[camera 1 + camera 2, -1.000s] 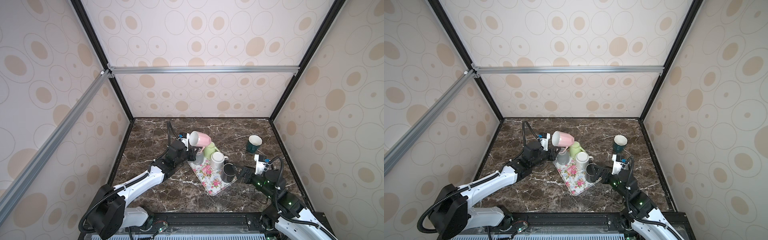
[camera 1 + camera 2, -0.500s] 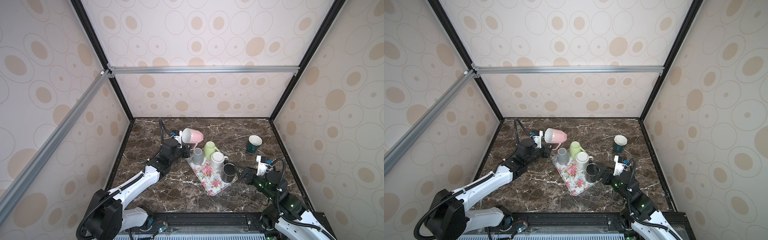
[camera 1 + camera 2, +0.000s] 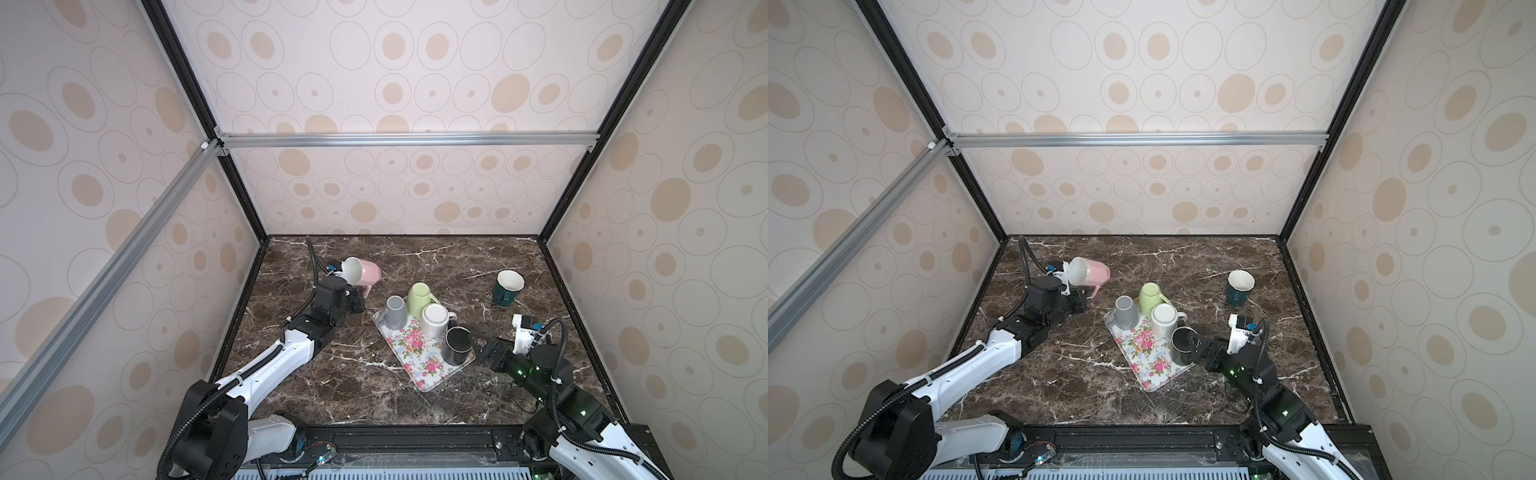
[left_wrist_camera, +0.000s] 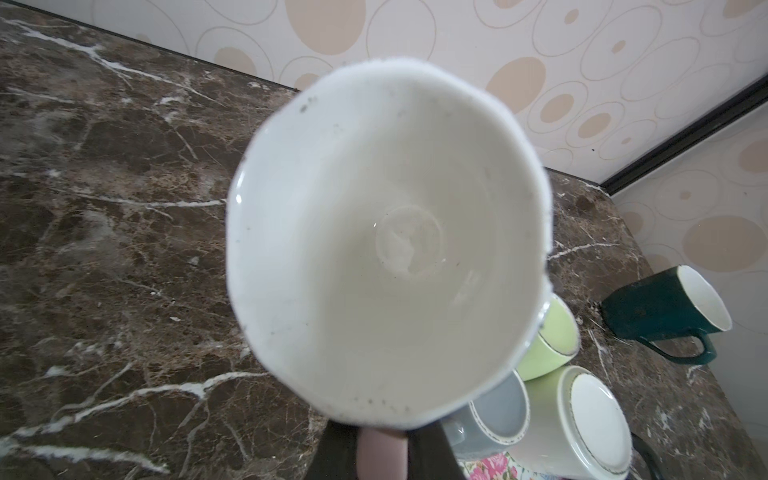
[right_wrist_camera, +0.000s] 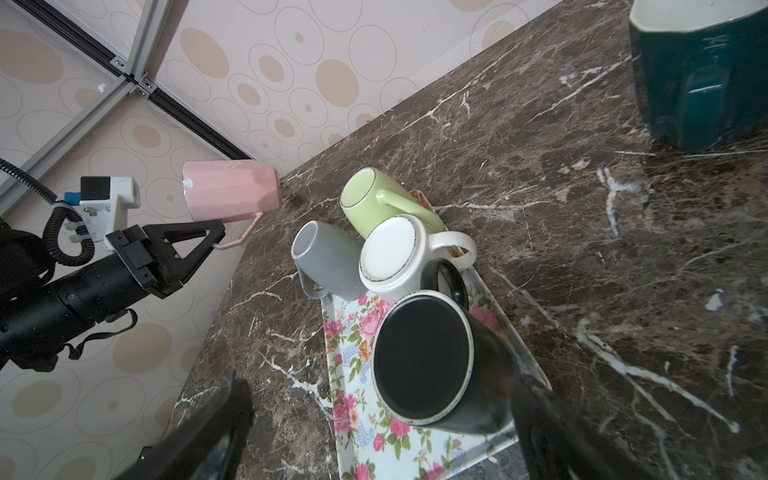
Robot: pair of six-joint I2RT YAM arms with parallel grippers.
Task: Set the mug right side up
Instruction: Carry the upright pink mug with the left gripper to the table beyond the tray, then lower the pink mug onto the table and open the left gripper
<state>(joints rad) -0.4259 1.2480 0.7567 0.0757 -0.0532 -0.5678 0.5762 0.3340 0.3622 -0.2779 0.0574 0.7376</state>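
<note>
The walls carry a pattern of beige ovals, and the table is dark brown marble with white veins. The left gripper has its fingers clamped on the handle of the pink mug. The mug hangs on its side above the table, apart from the flowered tray, with its mouth facing the wrist. The right gripper holds nothing; its fingers are wide apart, just beside the upside-down black mug on the tray. I judge the turn about half done. Next the wrist should roll until the mouth looks up, then lower the mug. No brand, label or writing is readable.
</note>
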